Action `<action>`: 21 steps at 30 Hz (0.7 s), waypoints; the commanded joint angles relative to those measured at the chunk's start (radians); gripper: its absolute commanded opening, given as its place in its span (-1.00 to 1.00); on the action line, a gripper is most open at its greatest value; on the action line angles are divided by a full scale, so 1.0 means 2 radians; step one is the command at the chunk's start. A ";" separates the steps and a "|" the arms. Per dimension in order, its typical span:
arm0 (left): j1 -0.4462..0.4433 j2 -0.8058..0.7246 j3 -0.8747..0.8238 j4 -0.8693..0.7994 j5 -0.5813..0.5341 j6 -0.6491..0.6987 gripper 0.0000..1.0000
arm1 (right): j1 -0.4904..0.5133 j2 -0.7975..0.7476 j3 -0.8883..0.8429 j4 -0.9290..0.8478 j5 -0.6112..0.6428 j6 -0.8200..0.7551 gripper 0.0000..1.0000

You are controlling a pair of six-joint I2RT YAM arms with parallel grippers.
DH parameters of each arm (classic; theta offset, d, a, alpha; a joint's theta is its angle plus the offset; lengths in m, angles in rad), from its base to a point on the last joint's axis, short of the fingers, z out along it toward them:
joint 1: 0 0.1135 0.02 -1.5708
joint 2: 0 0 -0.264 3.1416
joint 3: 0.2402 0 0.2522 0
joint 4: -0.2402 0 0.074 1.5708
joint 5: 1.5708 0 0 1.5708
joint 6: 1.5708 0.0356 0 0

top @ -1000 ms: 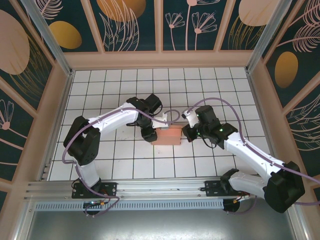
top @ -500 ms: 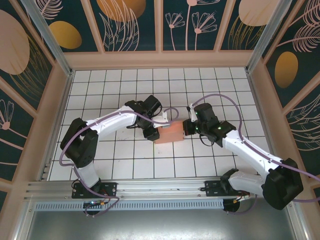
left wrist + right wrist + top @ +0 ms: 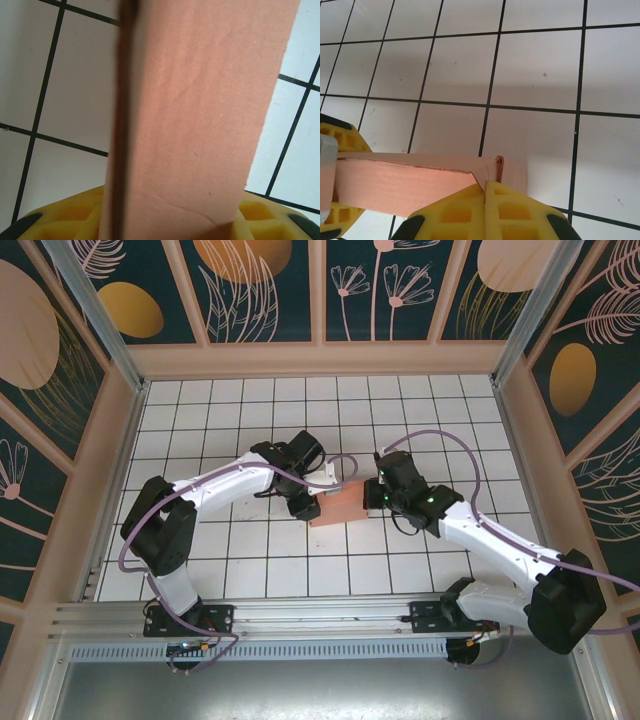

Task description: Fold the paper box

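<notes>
The paper box [image 3: 340, 505] is a small salmon-pink cardboard box in the middle of the white grid table [image 3: 250, 420], held between both arms. My left gripper [image 3: 306, 504] grips its left end. In the left wrist view the box panel [image 3: 200, 100] runs up between the yellow fingers [image 3: 52, 222], and the left gripper [image 3: 165, 217] is shut on it. My right gripper [image 3: 374, 494] is at the right end. In the right wrist view the right gripper [image 3: 485, 189] has its pads pressed together, pinching a thin flap at the corner of the box [image 3: 405, 185].
Tall printed walls with wooden frames [image 3: 320, 355] close in the table on three sides. An aluminium rail [image 3: 300, 615] carries both arm bases at the near edge. Purple cables loop above the arms. Open grid tiles lie behind and in front of the box.
My right gripper has moved slightly away from the bases, up against the box's right end. The box shifted a little with it. The left arm moved slightly early on, then held still.
</notes>
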 commanded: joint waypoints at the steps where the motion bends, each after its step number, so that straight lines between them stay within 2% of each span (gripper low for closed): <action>1: 0.005 0.011 -0.009 0.020 -0.036 -0.024 -0.16 | 0.010 0.004 0.000 -0.012 0.021 0.026 -1.00; 8: 0.005 -0.002 -0.022 0.030 -0.041 -0.011 -0.01 | 0.023 -0.024 -0.040 0.014 0.040 -0.004 -1.00; 11: 0.006 -0.014 -0.027 0.042 -0.034 -0.015 0.20 | 0.023 -0.027 -0.040 0.018 0.039 -0.001 -1.00; 14: 0.006 -0.025 -0.034 0.057 -0.032 -0.022 0.28 | 0.023 -0.027 -0.036 0.017 0.040 -0.001 -1.00; 21: 0.006 -0.109 -0.087 0.138 -0.020 -0.065 0.69 | 0.029 -0.021 -0.033 0.009 0.056 -0.001 -1.00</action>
